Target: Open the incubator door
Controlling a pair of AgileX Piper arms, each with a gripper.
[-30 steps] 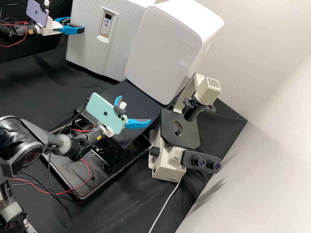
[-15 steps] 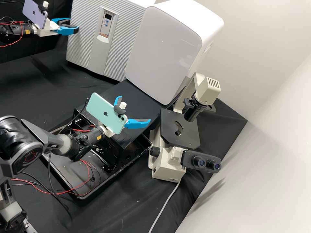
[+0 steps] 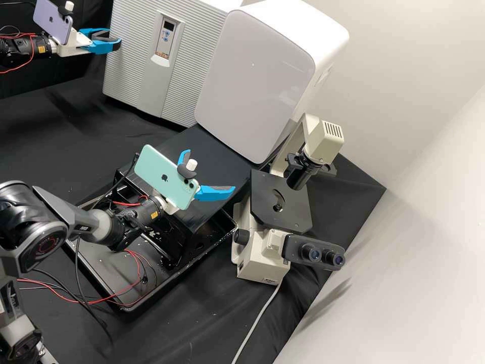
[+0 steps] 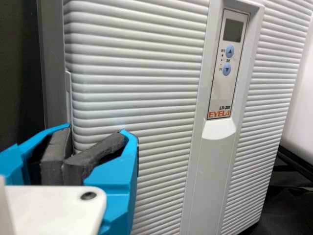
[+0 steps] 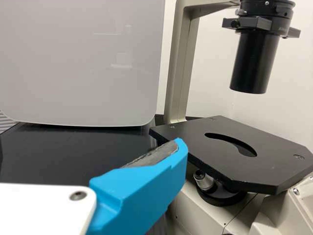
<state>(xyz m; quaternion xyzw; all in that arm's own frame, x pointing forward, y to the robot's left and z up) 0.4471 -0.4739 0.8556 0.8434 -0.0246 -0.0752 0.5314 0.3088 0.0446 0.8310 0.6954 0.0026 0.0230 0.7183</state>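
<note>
Incubator door (image 3: 129, 63): ribbed front of the incubator (image 3: 178, 10), on the black-draped table (image 3: 134, 129), looks shut
Left tool (image 3: 115, 39): at the door's edge away from the white cabinet (image 3: 252, 76); clenched or released, cannot tell
White cabinet: just beside the incubator
Right tool (image 3: 210, 170): released, spread wide, between the cabinet and the black tray (image 3: 108, 258)
Microscope (image 3: 262, 255): near the right tool
</note>
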